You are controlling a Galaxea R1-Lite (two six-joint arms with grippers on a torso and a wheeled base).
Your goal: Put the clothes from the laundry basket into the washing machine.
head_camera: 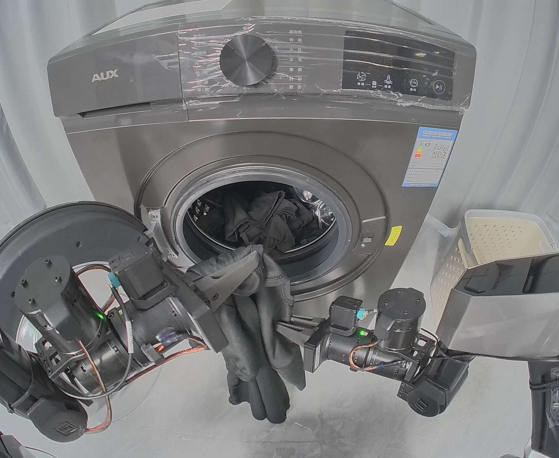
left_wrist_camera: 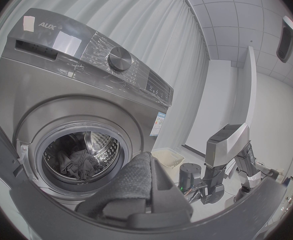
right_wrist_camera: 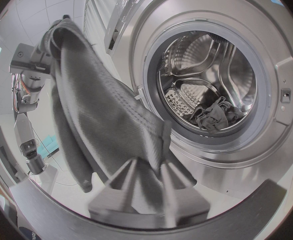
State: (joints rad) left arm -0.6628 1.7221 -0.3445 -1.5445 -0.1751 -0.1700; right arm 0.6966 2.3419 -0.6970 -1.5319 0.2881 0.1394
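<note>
**Garment being held up at the drum mouth**

A dark grey knitted garment [head_camera: 260, 345] is being held by its upper edge in the left gripper [head_camera: 252, 263], just in front of the open port of the grey front-loading washing machine [head_camera: 260, 128]. It is probably being held at this height so that the top of the cloth is level with the port's lower lip. The long remainder is hanging toward the floor, beside the round door [head_camera: 56, 243], which is standing open on the left.

The left gripper is being pressed shut on a bunched fold, with cloth draped over it. The right gripper [head_camera: 287, 332] is being held lower, touching the hanging part from the right, probably so that the loose length is being gathered for pushing in. Whether it is clamped on the cloth cannot be told.

A heap of dark clothes [head_camera: 260, 217] is lying in the drum. The cream perforated plastic laundry basket [head_camera: 502, 236] is standing to the right of the machine, partly hidden behind the right arm.
</note>
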